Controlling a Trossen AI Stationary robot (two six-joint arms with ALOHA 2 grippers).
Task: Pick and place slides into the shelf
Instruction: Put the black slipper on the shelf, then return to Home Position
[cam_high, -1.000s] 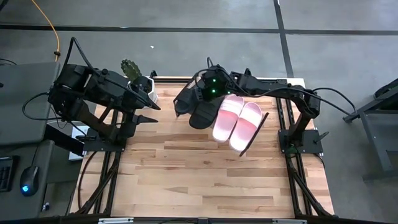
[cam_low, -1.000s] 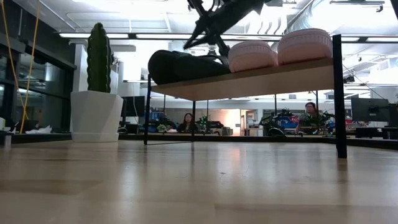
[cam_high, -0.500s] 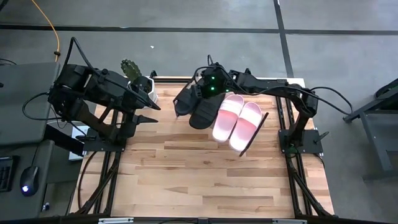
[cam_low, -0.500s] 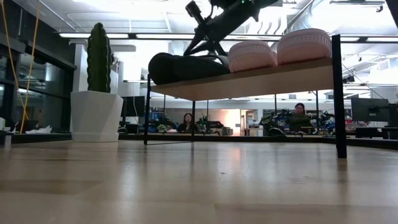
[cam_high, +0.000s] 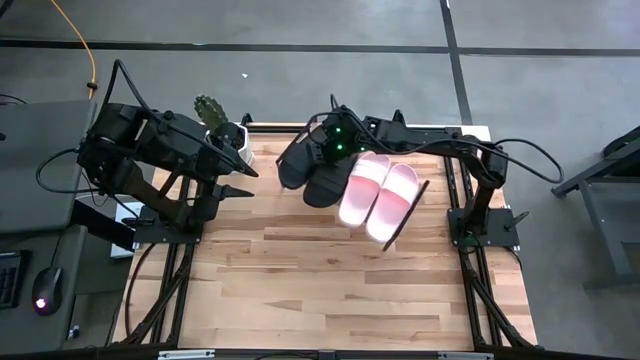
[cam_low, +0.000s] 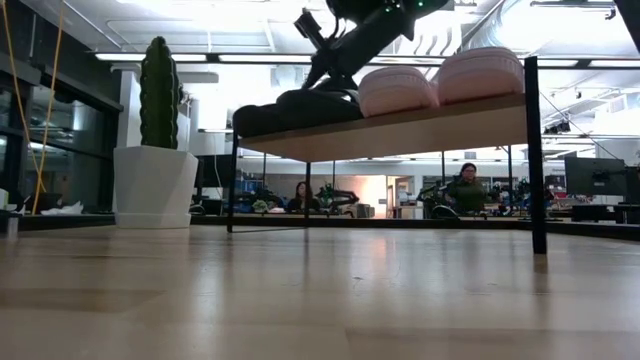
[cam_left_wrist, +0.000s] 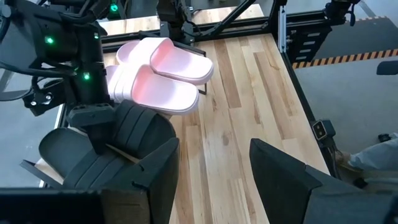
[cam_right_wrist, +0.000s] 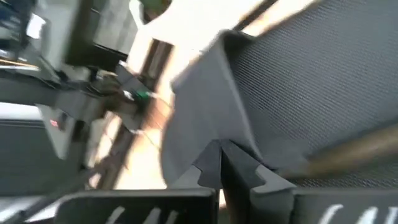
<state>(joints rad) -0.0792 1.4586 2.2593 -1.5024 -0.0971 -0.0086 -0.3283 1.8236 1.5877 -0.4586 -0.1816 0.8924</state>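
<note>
The shelf (cam_low: 400, 130) stands at the table's far middle. On its slanted board lie two pink slides (cam_high: 378, 192) on the right and two black slides (cam_high: 308, 172) on the left. My right gripper (cam_high: 310, 163) reaches in from the right, slanting down, shut, with its tips at the black slides (cam_left_wrist: 134, 124). My left gripper (cam_high: 243, 180) hangs open above the table's left side, clear of the shelf, with nothing between its fingers (cam_left_wrist: 155, 168). My right gripper touches a black slide with its shut fingertips (cam_right_wrist: 219, 158), which meet the edge of the slide's wide strap (cam_right_wrist: 205, 99). It comes slanting down from the table's right and far side. The slide lies on the shelf board (cam_left_wrist: 121, 152).
A cactus in a white pot (cam_high: 225, 130) stands at the far left corner, close to the shelf's left end. The near half of the wooden tabletop (cam_high: 330, 290) lies bare. People sit in the room beyond the table (cam_low: 300, 195).
My right gripper, still shut, has sunk and gone toward the table's left against the black slides. The shelf with all its slides has slid a little toward the left edge, and the black slides have shifted on the board.
</note>
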